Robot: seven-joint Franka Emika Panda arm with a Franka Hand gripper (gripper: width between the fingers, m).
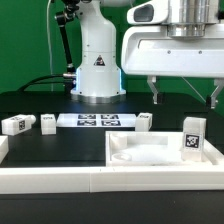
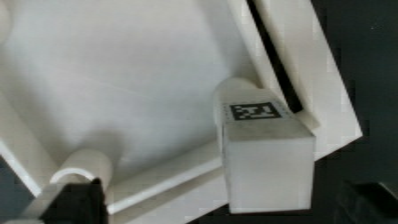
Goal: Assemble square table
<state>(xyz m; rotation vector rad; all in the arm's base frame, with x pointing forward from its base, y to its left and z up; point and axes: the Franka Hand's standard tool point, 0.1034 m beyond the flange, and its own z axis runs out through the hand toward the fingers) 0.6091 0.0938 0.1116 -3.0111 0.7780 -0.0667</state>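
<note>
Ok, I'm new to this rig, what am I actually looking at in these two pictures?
A white robot arm stands on a black table. One picture comes from a camera off the arm, the other from a camera on its wrist, looking down past the jaws. The jaws are open and hold nothing. Below them lies a large white plastic square slab with a small white tagged block leg upright at one corner. Three more such legs lie loose on the table, beside the thin flat white marker board.

Low exterior view faces the arm (image 1: 97,60) across the slab (image 1: 145,148); wrist view looks closely down onto it
</note>
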